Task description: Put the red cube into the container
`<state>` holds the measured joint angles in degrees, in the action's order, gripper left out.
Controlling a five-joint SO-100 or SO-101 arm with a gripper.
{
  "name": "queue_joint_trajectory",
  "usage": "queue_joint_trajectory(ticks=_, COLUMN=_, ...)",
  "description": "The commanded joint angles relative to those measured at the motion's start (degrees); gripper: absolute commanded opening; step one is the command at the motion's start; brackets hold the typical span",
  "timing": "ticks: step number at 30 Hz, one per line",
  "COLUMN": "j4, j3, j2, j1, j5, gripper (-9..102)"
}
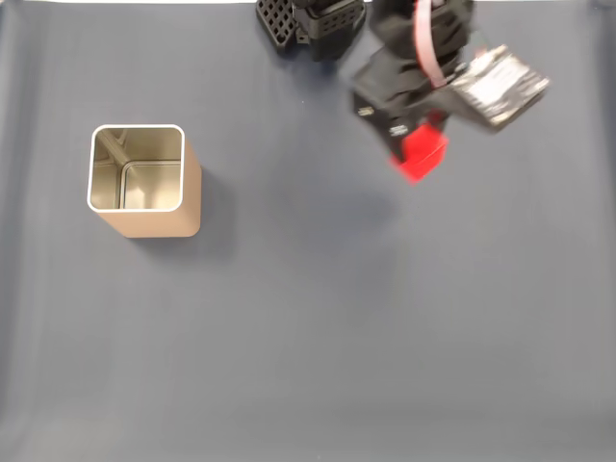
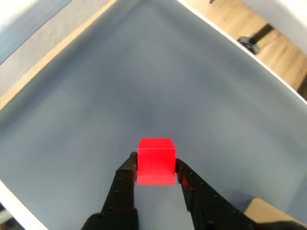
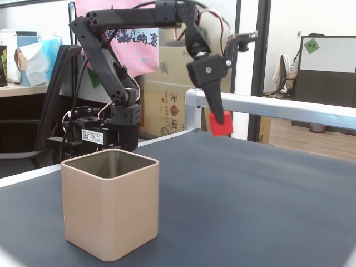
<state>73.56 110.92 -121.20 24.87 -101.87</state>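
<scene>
In a fixed view from above, the arm's upper part is running off the top edge, and its black body is hiding the top of the red cube, which is showing only as a red block below the wrist at upper right; the gripper fingers themselves are hard to make out there. The container is standing upright well apart at left, mouth open, its shiny inside showing. The dark blue-grey mat is covering the table. In the wrist view, the gripper is clamping the red cube between both black fingers, held above the blurred mat; wood floor is showing at far right. In the other fixed view, the red cube is hanging in the gripper clear of the mat, right of and beyond the near container; cardboard boxes are standing behind the arm.
</scene>
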Motion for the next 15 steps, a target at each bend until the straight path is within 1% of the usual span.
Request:
queue_joint_trajectory(ticks=1, j4=1.58, j3=-6.42, j2=-0.18, j1=-8.09, j5=-1.93, gripper=1)
queue_joint_trajectory(ticks=8, j4=7.03, j3=-14.59, j2=-0.18, j1=-25.14, j5=-4.83, gripper=1)
queue_joint_trajectory(ticks=15, j4=9.40, j3=-14.59, j2=-1.23, j1=-40.96, j5=-9.58, gripper=0)
